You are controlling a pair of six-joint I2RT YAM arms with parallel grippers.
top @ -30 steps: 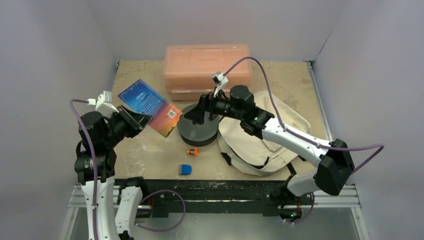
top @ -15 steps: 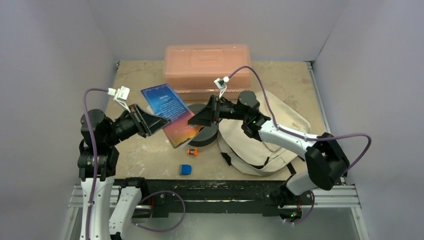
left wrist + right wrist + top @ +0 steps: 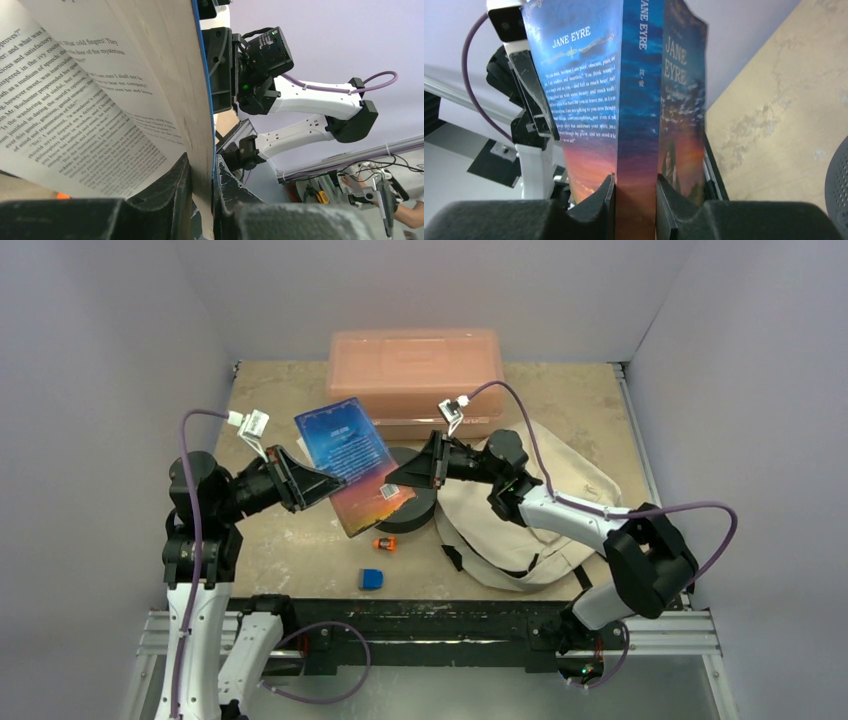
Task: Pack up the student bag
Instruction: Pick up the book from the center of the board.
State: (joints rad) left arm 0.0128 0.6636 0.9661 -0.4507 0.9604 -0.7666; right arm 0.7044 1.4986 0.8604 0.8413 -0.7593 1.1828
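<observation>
**A:** Since a second ago the left arm has swung the book (image 3: pixel 350 455) rightward, from over the left of the table (image 3: pixel 280 390) to above the dark disc (image 3: pixel 412 510), where the right tool (image 3: pixel 395 478) now meets it.

**B:** What lies nearest?

**A:** A small blue block (image 3: pixel 371 579) by the table's front edge. Just behind it is a tiny orange piece (image 3: pixel 384 543), then the disc.

**B:** And the tools?

**A:** The left tool (image 3: pixel 202 167) pinches one cover with a wad of pages, and the other pages fan loose. The right tool pinches the spine. The book hangs in the air between them.

**B:** The student bag?

**A:** The student bag (image 3: pixel 520 525) lies flat on the right of the table, just beside the disc and under the right arm. Farthest back, a salmon-pink box (image 3: pixel 415 365) sits against the wall.
</observation>
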